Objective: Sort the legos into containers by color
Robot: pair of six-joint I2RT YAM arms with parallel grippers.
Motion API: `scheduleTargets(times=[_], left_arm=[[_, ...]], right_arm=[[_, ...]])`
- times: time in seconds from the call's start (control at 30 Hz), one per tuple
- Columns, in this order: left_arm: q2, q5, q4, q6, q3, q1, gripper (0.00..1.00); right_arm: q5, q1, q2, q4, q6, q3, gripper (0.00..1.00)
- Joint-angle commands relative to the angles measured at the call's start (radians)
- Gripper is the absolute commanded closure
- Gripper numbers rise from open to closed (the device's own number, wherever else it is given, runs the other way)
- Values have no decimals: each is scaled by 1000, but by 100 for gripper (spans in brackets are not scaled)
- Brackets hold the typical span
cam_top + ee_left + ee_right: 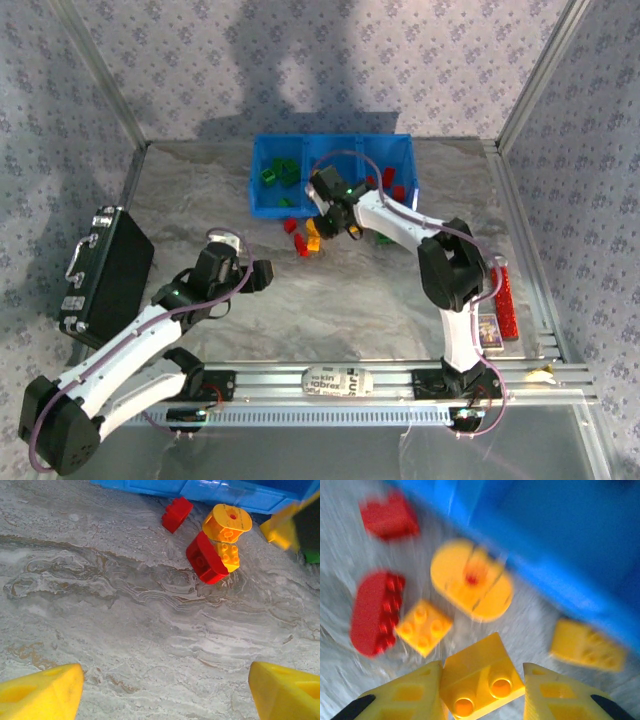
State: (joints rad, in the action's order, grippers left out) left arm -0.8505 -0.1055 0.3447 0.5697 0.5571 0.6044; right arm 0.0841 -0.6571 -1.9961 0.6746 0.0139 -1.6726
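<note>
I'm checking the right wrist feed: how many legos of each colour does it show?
Red legos: 2
Yellow legos: 4, one in the right gripper
Total: 6

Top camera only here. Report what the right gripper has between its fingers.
Observer: On the right wrist view, the right gripper is clamped on a yellow brick, two studs showing.
Operator: Tell me what lies ahead of it.
Observer: A round yellow piece lies on the table beside the blue tray, with a small yellow square brick and a red brick next to it.
Operator: Give me the left gripper.
Observer: On the left wrist view, the left gripper is open with nothing between its fingers, facing that same cluster.
</note>
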Motion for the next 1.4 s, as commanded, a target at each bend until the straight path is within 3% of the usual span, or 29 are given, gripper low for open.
scheduleTargets(times=[0.0, 0.07, 0.2, 0.33, 0.47, 0.67, 0.93, 1.03, 1.2, 1.37], left_arm=[[9, -3, 11, 1, 15, 9, 14], [11, -2, 13, 5, 15, 9, 14], [18, -3, 25, 6, 19, 12, 14], [37, -21, 35, 0, 24, 13, 14], [-19, -18, 6, -27, 68, 12, 13], [-291, -12, -13, -109, 297, -6, 11], [-646, 66, -51, -160, 616, -79, 11], [-787, 83, -20, -176, 747, -85, 11], [-995, 95, 23, -185, 952, -86, 12], [-1194, 73, 129, -213, 1185, -87, 20]], right_arm=[[34, 53, 1, 65, -23, -161, 66], [33, 80, -57, 92, -22, -261, 62], [38, 113, -198, 196, -9, -467, 29], [69, 98, -125, 93, 0, -325, 21], [87, 131, -63, 39, 60, -218, 22], [148, 172, 2, -29, 139, -125, 30], [152, 201, 2, -68, 172, -107, 31], [141, 224, -35, -61, 181, -143, 31], [98, 258, -133, -39, 201, -217, 41], [70, 268, -201, -42, 202, -257, 44]])
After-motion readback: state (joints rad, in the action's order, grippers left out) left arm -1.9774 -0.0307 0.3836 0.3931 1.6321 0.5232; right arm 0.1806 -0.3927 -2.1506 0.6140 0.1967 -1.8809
